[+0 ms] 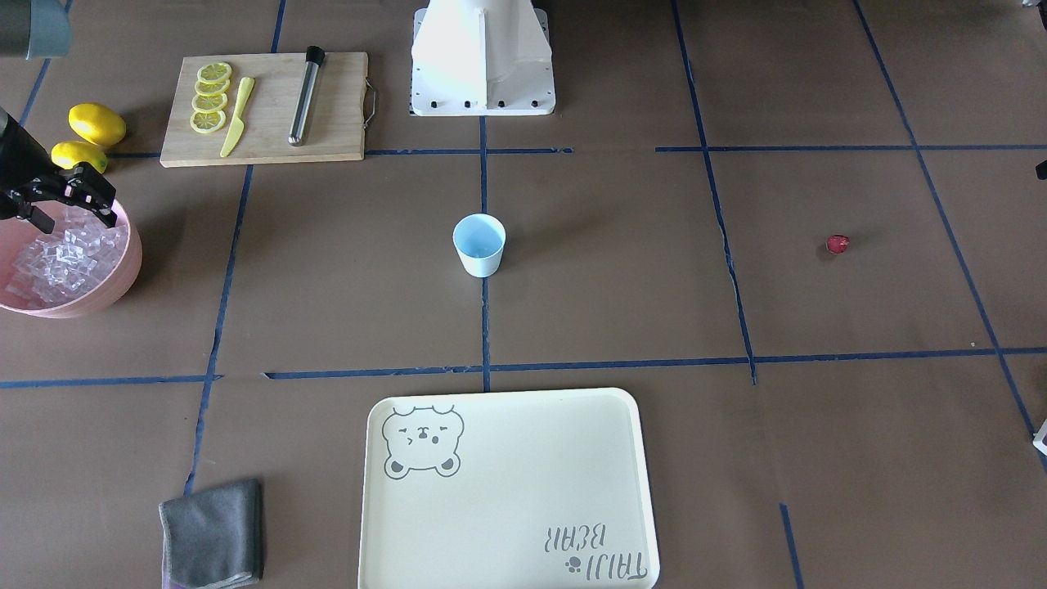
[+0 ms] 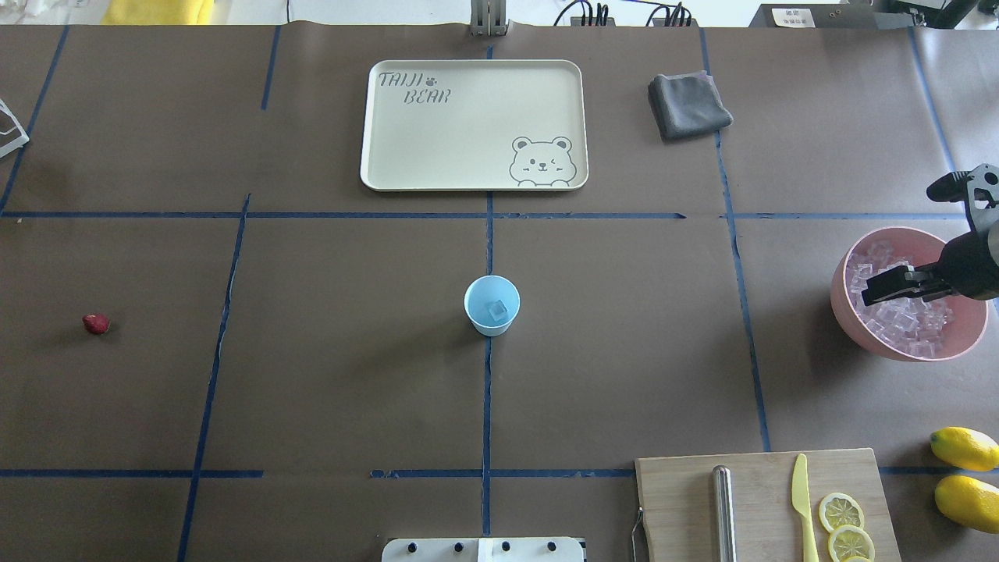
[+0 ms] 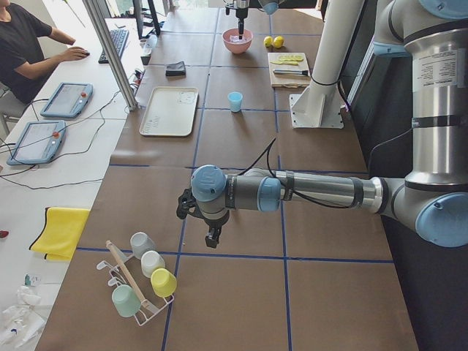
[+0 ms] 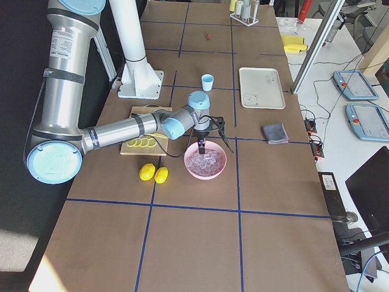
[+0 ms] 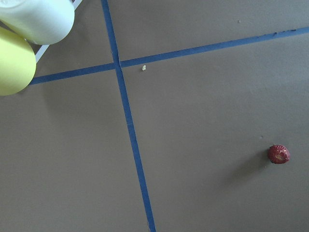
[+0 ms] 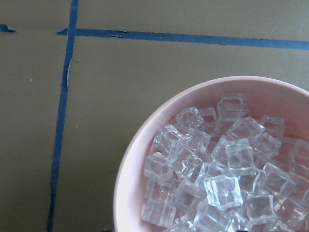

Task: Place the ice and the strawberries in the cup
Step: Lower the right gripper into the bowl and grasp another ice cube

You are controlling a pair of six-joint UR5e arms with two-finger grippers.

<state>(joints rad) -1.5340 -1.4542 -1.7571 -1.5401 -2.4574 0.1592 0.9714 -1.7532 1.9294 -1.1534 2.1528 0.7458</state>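
The light blue cup point(image 2: 492, 305) stands upright at the table's middle with one ice cube point(image 2: 497, 311) inside. A heap of ice point(image 2: 905, 316) fills the pink bowl point(image 2: 847, 320) at the robot's right. My right gripper point(image 2: 878, 287) hangs just over that ice, open, with nothing between its fingers. The wrist view looks down on the ice point(image 6: 222, 179) and shows no fingers. One dark red strawberry point(image 2: 96, 323) lies alone on the table far to the robot's left. My left gripper point(image 3: 213, 240) shows only in the exterior left view, pointing down; it is open.
A wooden board point(image 2: 765, 499) holds lemon slices, a yellow knife point(image 2: 802, 499) and a metal rod point(image 2: 724, 511). Two lemons point(image 2: 965, 449) lie beside it. A cream tray point(image 2: 468, 148) and a grey cloth point(image 2: 687, 105) lie beyond the cup. A cup rack point(image 3: 142, 281) stands near the left arm.
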